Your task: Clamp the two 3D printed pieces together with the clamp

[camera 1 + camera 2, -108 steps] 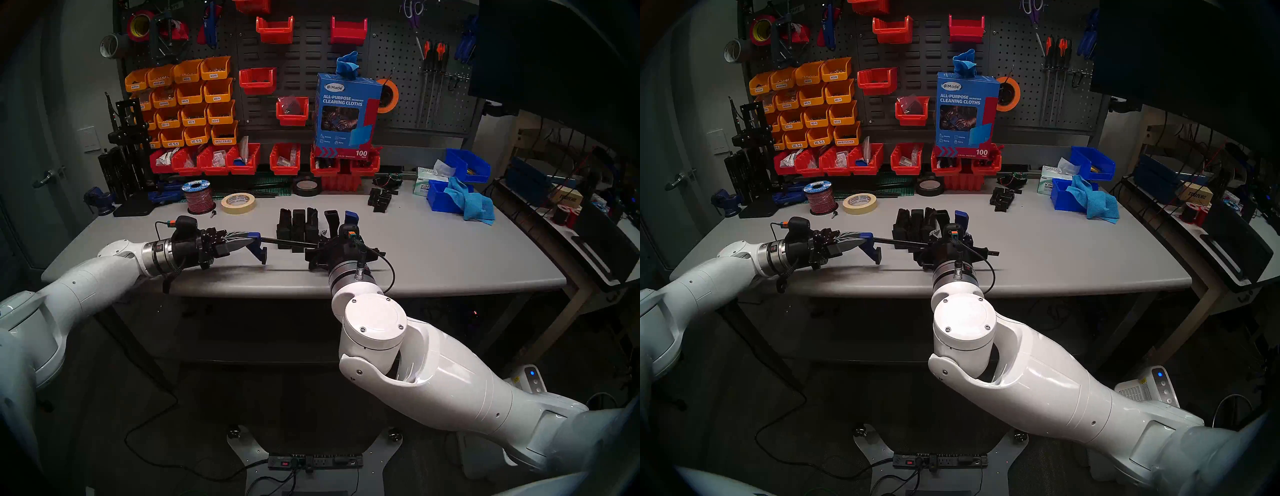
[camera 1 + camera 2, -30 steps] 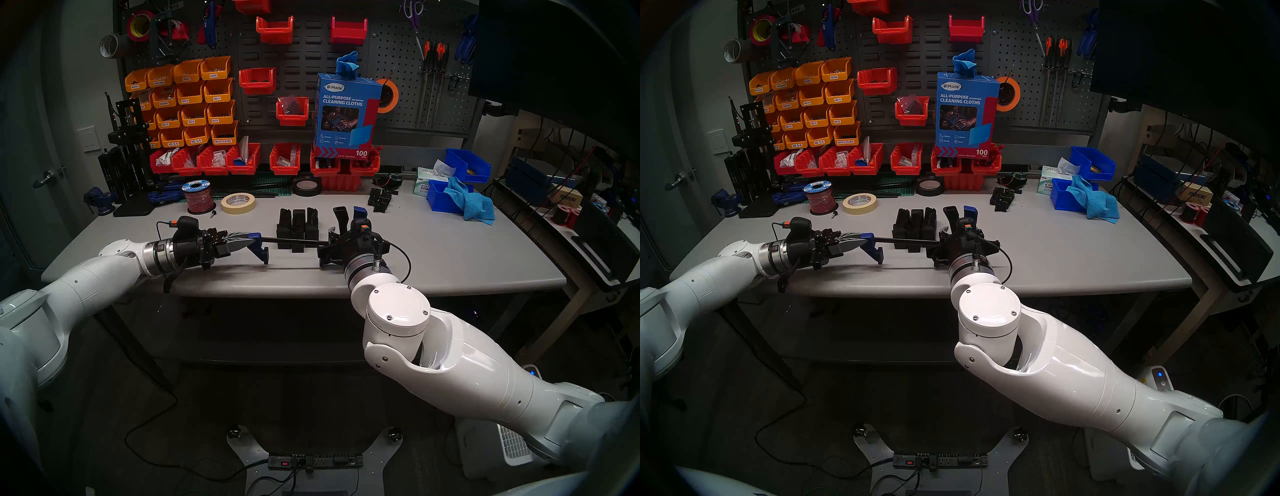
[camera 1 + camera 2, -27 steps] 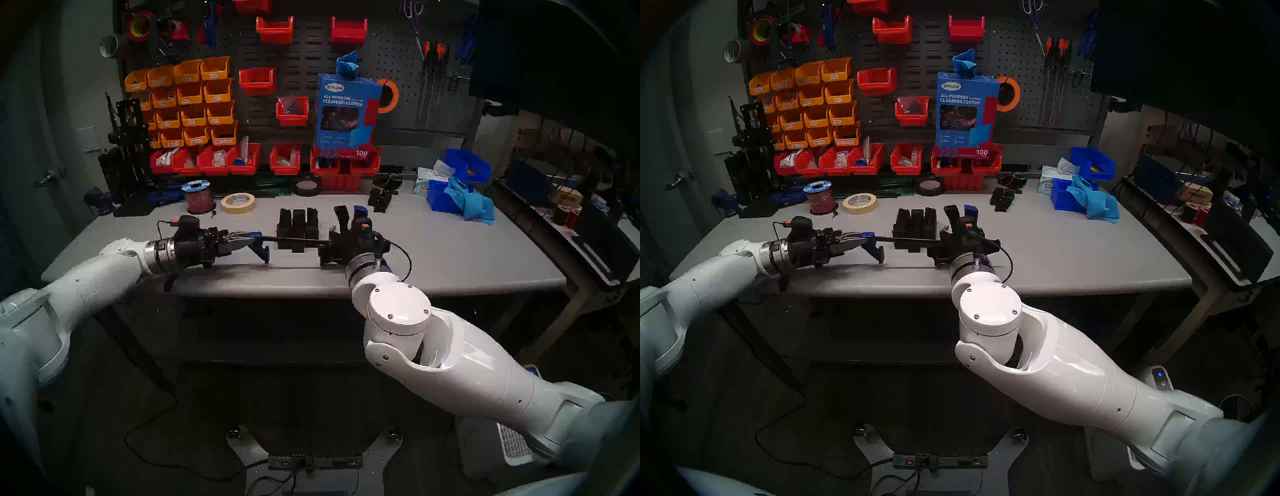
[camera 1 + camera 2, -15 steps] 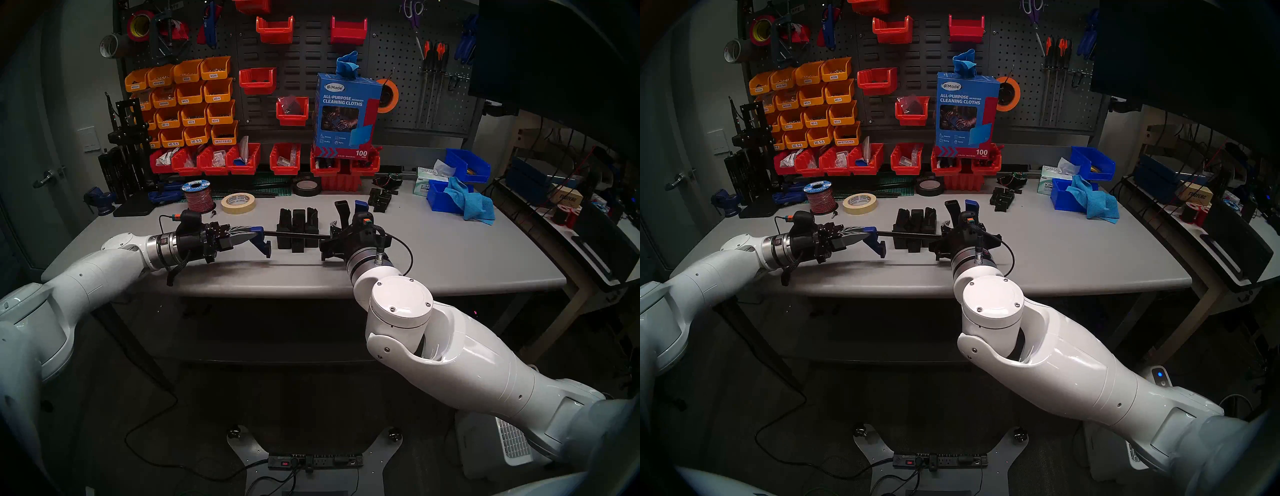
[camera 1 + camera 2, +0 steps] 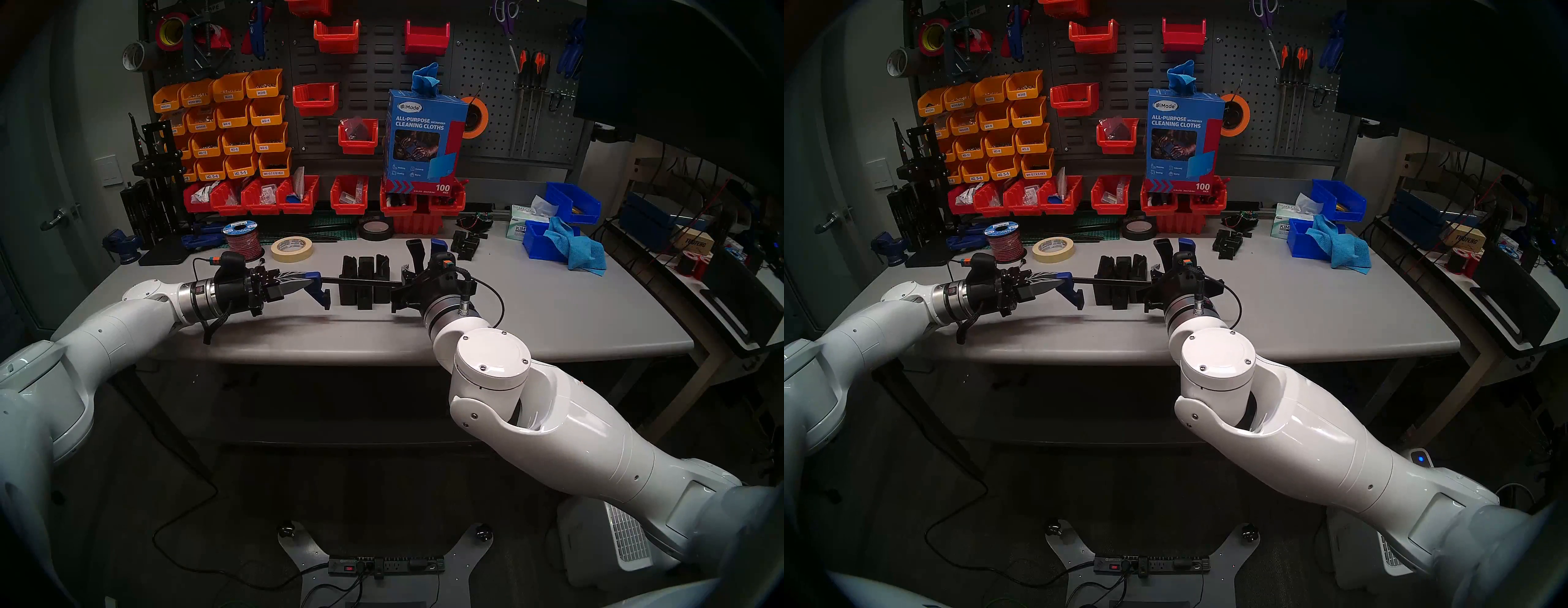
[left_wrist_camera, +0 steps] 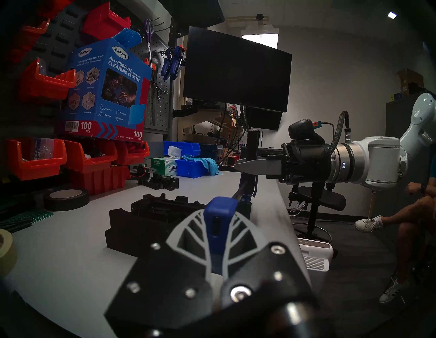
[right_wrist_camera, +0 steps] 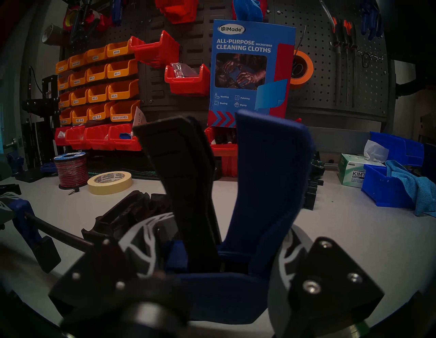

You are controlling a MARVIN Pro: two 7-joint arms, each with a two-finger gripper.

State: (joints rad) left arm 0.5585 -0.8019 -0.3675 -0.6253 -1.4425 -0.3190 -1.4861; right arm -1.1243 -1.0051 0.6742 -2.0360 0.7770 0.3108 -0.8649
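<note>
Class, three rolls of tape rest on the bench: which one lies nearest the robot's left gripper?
The cream masking tape roll, lying flat near the left gripper; the black roll lies farther back.

Materials and finishes
Clamp [image 5: 365, 283]: blue plastic, thin dark metal bar. Printed pieces [image 5: 364, 281]: matt black plastic. Table [image 5: 551, 305]: smooth, matt grey.

Back wall: dark pegboard [image 5: 488, 63] hung with orange bins [image 5: 229, 123] and red bins [image 5: 335, 36].
Furniture: grey workbench [image 5: 551, 305]; side shelving [image 5: 721, 271] seen at right.
Door: grey, lever handle [image 5: 55, 218], at left.
Floor: dark; power strip [image 5: 386, 567] above it on the robot's wheeled base.
Light: dim; ceiling panel [image 6: 259, 37] lit.
</note>
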